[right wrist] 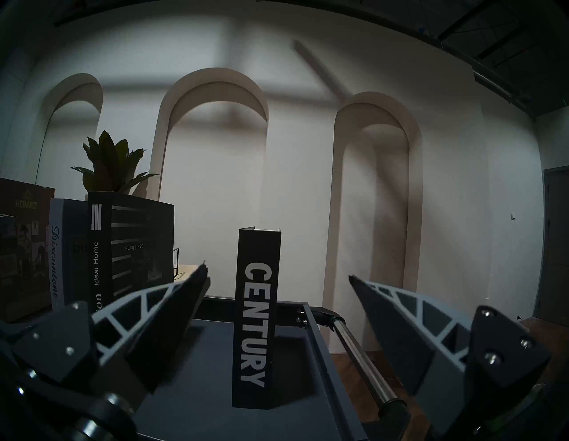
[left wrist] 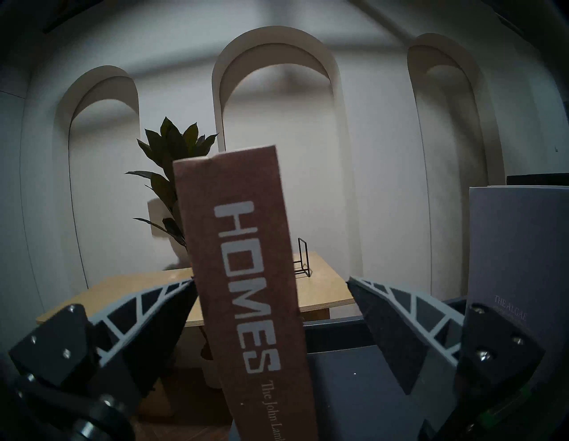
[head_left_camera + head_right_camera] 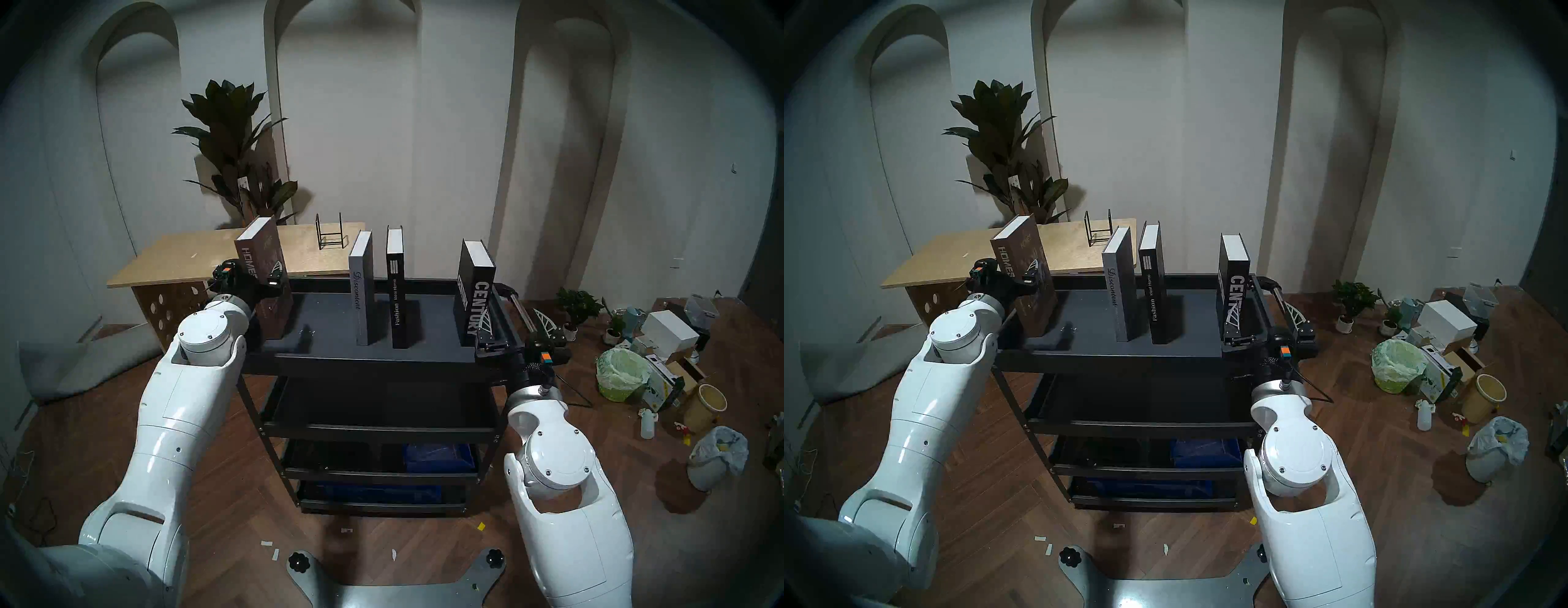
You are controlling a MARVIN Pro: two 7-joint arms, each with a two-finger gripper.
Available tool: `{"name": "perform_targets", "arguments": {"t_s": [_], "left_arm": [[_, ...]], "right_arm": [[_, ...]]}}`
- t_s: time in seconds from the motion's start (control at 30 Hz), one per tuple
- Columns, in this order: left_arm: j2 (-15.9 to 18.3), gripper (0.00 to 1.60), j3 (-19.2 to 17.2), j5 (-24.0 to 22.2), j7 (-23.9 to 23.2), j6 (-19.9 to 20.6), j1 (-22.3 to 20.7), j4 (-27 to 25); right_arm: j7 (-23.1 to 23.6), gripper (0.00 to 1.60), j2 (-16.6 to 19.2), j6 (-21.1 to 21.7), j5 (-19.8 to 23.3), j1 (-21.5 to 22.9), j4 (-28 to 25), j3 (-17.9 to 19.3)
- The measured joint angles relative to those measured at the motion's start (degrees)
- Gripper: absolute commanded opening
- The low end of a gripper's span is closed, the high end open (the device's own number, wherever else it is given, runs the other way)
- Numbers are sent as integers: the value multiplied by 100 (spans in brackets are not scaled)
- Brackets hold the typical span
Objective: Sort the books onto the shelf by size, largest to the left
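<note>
Standing at about 9 o'clock on the shelf (image 3: 322, 314), the brown "HOMES" book (image 3: 261, 271) leans a little, its lower spine hidden behind the left hand (image 3: 250, 282) in the head views and cut off by the frame's bottom edge in the left wrist view. That hand reaches level toward the spine with its jaws wide; the fingers (image 2: 154, 311) flank the book, the left tip just beside the cover, the right one clear of it. The grey "Discontent" book (image 3: 362, 293) and the slim black "Fashion Ideal Home" book (image 3: 395, 293) stand upright mid-shelf. At 3 o'clock, the thick "CENTURY" book (image 3: 475, 293) is partly masked by the right hand (image 3: 515, 327), its lettering broken up. This hand, also level and spread wide, holds nothing, short of the book.
</note>
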Motion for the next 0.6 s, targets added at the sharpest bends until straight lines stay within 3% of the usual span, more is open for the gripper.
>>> {"name": "perform_targets", "arguments": {"t_s": [0.6], "left_arm": [[118,160,-337,-209,-178,-618,915,-1309]], "right_arm": [[47,160,-15,14,62,153,172,-136]]}}
